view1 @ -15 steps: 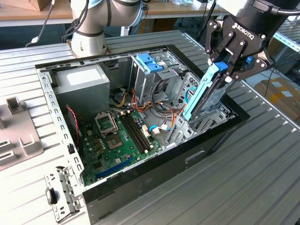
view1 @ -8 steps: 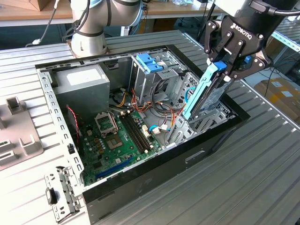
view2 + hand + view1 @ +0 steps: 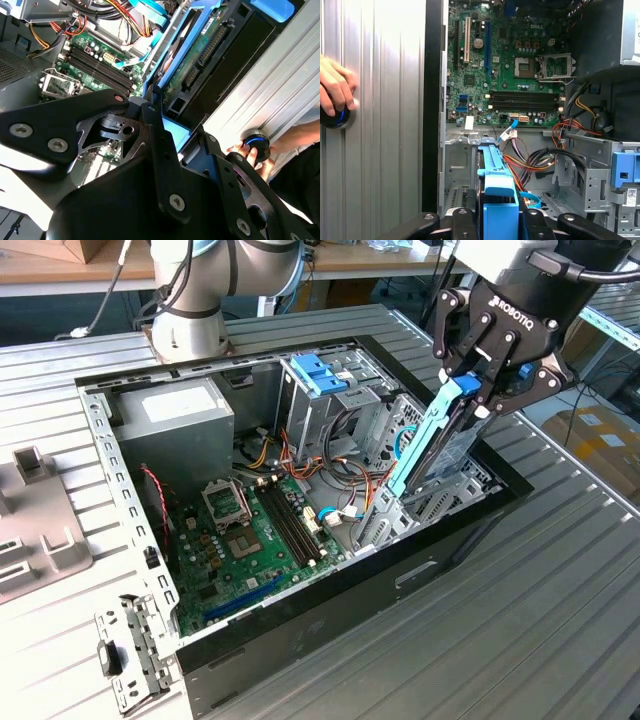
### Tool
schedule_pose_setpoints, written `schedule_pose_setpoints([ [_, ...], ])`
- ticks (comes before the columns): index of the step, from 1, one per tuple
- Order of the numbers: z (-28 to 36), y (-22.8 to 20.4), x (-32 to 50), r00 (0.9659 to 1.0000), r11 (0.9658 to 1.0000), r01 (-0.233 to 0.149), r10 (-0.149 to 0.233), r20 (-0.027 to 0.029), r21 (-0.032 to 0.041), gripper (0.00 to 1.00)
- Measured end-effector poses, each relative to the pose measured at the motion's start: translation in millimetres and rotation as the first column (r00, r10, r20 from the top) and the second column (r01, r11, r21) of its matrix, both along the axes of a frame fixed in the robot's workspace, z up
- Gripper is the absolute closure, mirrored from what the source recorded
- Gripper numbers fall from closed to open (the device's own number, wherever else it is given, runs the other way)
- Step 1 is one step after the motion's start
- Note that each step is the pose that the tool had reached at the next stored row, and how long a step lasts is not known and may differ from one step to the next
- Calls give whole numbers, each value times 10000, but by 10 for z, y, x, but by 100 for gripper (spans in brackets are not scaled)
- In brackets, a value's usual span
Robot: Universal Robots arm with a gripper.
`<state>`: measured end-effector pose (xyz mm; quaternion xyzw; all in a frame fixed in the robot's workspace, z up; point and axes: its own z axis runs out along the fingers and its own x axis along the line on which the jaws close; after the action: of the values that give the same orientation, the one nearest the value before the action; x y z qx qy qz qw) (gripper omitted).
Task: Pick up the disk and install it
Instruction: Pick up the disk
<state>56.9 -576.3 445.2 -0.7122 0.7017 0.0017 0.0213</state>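
Note:
The disk (image 3: 428, 445) is a grey drive in a light-blue carrier rail. It hangs tilted, its lower end dipping into the drive bay (image 3: 445, 495) at the exterior view's right end of the open computer case (image 3: 100, 445). My gripper (image 3: 482, 390) is shut on the disk's upper end. In the second wrist view the disk (image 3: 200, 50) shows its circuit-board side, clamped in the gripper (image 3: 180, 132). The first wrist view shows the carrier's blue edge (image 3: 495, 182) running away from the gripper (image 3: 497, 220) toward the bay.
Inside the case lie a green motherboard (image 3: 240, 530), a grey power-supply box (image 3: 175, 415), cable bundles (image 3: 345, 475) and a bright-blue latch (image 3: 320, 370). A person's hand (image 3: 335, 92) rests on a round button on the ribbed table. A loose metal bracket (image 3: 130, 650) lies near the case corner.

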Motion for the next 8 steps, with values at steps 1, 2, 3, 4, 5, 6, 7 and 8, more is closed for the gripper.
schedule_pose_setpoints([
  [1,-5,0,0,10000,10000,0,0,0,1,63],
  [2,-9,0,0,10000,10000,0,0,0,0,63],
  [3,-13,0,0,10000,10000,0,0,0,0,63],
  [4,-18,0,0,10000,10000,0,0,-1,-2,63],
  [5,-28,0,0,10000,10000,1,-1,-1,-1,63],
  [6,-34,0,-1,10000,10000,1,-1,0,0,63],
  [7,-47,0,-2,10000,10000,0,0,0,0,63],
  [8,-56,0,-2,10000,10000,0,0,0,0,63],
])
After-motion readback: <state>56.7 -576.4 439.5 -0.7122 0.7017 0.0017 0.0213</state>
